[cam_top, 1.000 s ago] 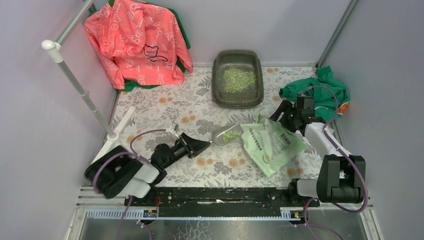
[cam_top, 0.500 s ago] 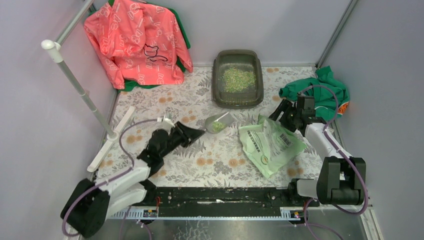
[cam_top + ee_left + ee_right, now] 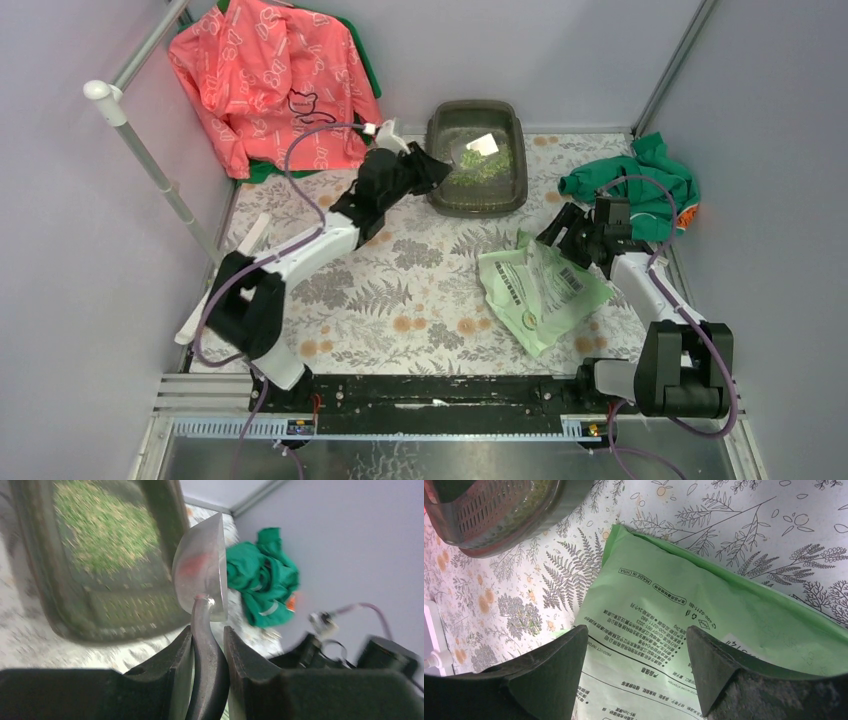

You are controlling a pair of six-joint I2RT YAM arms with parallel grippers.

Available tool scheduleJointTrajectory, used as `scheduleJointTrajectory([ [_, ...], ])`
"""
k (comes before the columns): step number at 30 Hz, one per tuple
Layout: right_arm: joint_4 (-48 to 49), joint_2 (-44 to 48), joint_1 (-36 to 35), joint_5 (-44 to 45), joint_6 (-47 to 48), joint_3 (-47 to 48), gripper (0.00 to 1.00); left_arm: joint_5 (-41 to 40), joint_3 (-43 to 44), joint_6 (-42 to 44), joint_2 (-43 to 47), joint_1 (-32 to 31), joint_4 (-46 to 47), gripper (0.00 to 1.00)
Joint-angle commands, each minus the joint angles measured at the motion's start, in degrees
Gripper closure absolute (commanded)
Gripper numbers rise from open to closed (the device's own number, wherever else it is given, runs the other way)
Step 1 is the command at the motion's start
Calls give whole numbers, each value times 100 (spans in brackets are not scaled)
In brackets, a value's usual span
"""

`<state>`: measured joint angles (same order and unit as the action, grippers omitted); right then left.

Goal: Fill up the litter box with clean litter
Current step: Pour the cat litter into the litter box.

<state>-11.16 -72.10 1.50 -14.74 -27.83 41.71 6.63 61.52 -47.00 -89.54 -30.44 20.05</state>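
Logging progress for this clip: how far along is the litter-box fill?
Done: some clean litter lies mid-tray in the litter box. In hand: the left gripper, shut on the scoop, holds it tilted above the box; the right gripper hangs open over the green bag. Left: bare floor shows around the heap, so more scoops seem needed.

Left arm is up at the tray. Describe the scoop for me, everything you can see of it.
The scoop is small, with a grey, metallic-looking bowl and a dark curved handle. The left gripper is shut on the handle. The bowl is turned on edge above the litter box, over the clean litter. The face shown to the wrist camera holds no granules. It does not touch the tray.
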Motion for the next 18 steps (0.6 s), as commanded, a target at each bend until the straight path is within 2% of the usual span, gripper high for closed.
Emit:
scheduleJointTrajectory([
  [1,253,203,-45,-223,-66,-106,20,-1143,1414,1512,-914,-195,-812,100],
  [7,328,217,-44,-257,-59,-204,20,-2919,3055,3036,-2271,-677,-1626,100],
  [13,319,363,-44,-391,-85,-208,20,-4243,4477,4188,-3243,-857,-2196,100],
  [16,257,467,-44,-400,-65,-194,20,-4725,4729,4940,-3396,-987,-2083,100],
  [18,182,545,-44,-382,-30,-162,20,-5153,4639,5665,-3393,-1181,-1631,100],
])
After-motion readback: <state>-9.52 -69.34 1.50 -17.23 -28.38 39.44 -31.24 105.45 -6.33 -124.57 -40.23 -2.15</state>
